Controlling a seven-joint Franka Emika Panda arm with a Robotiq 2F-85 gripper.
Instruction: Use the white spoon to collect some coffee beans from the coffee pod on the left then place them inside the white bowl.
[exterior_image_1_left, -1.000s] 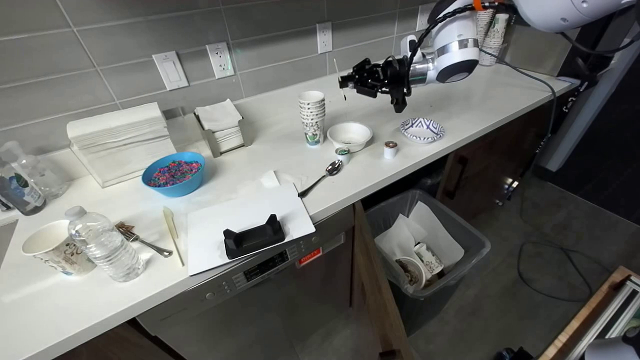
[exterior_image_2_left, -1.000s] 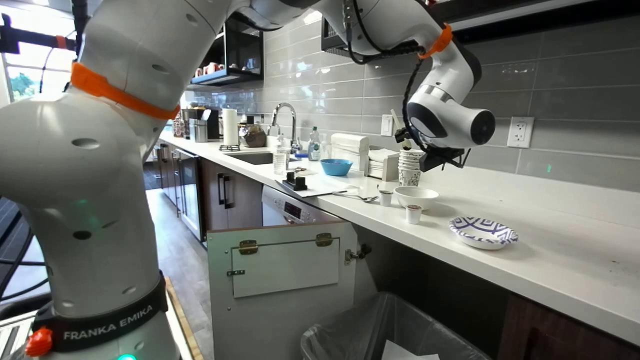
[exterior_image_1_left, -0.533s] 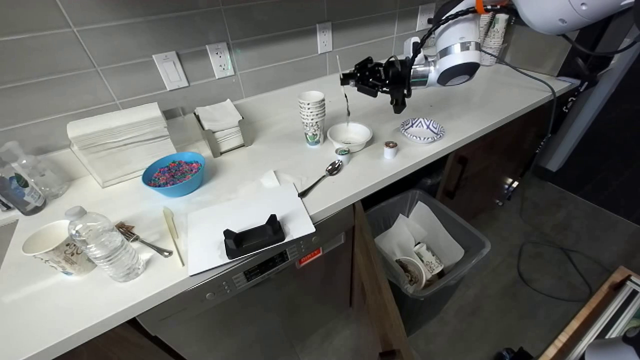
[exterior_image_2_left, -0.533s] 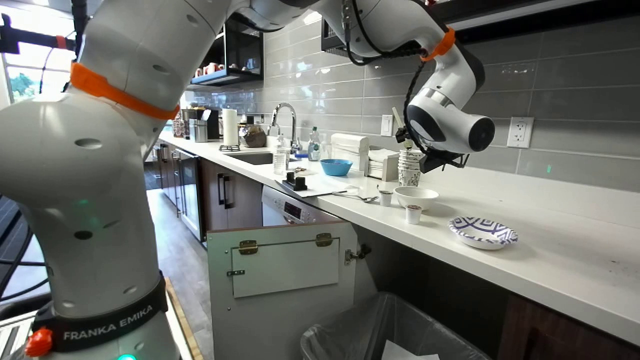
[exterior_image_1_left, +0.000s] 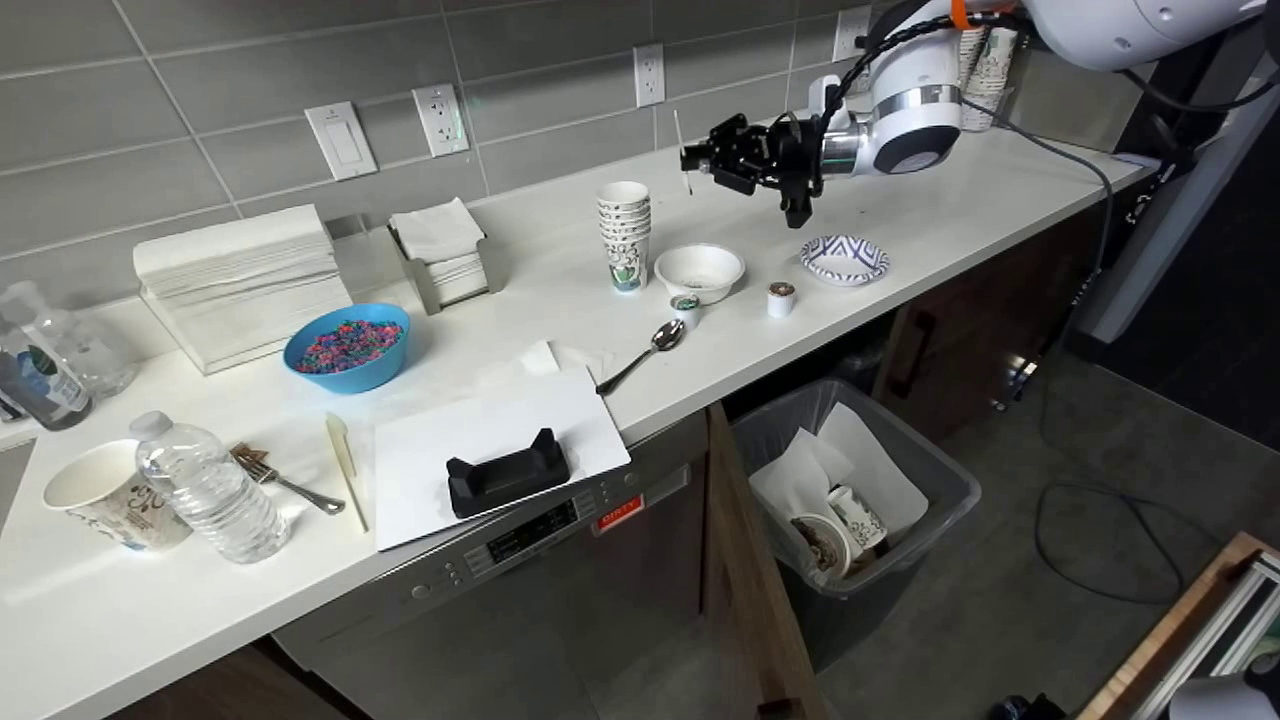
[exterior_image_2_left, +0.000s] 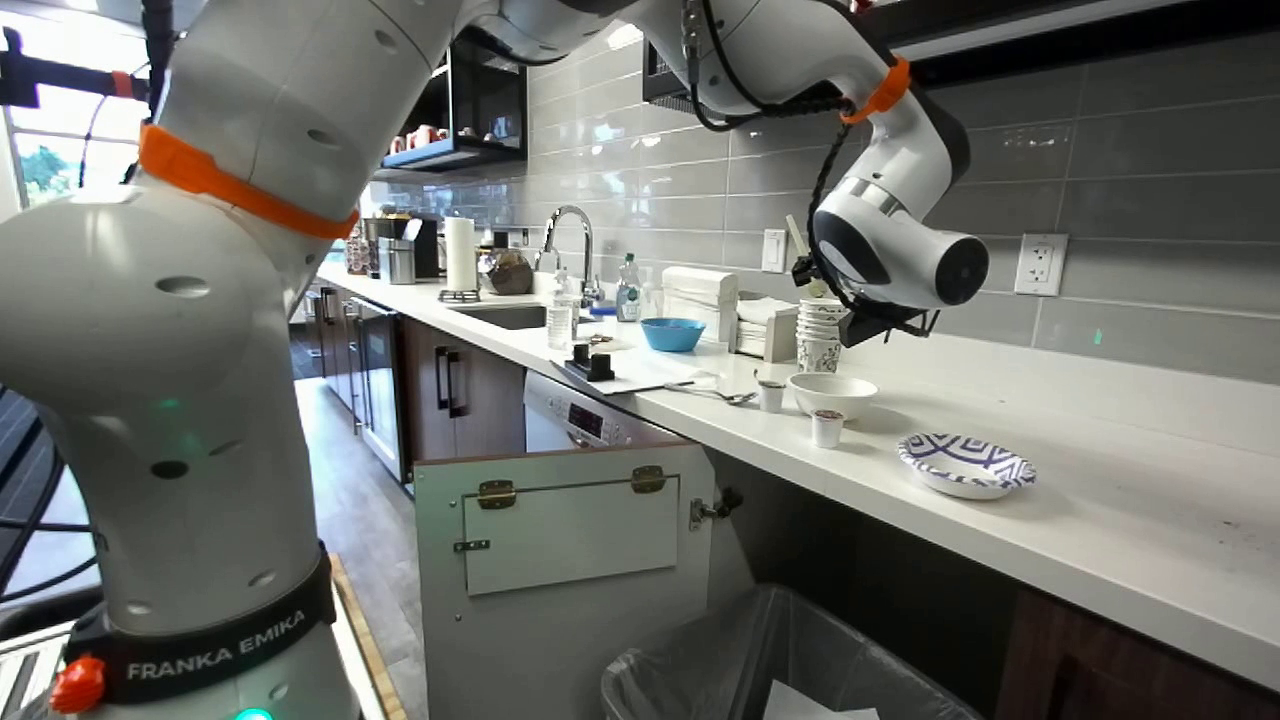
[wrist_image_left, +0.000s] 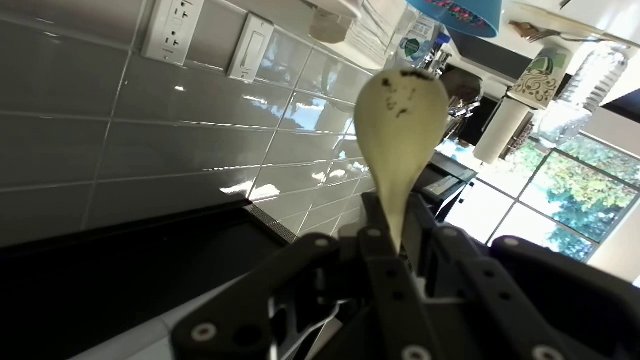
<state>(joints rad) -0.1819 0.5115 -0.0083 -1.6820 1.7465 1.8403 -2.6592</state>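
The dark trickle below the white spoon (wrist_image_left: 402, 127) had gone, leaving specks (wrist_image_left: 419, 75): tipping looked done. The hand (exterior_image_1_left: 688, 158) gripped the spoon at upper centre, above the white bowl (exterior_image_1_left: 720, 289).

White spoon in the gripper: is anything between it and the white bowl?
Nothing visible is. The gripper holds the white spoon; in an exterior view, only open air shows between it and the white bowl below. The stacked cups stand close beside the bowl, so swinging toward them might risk a bump.
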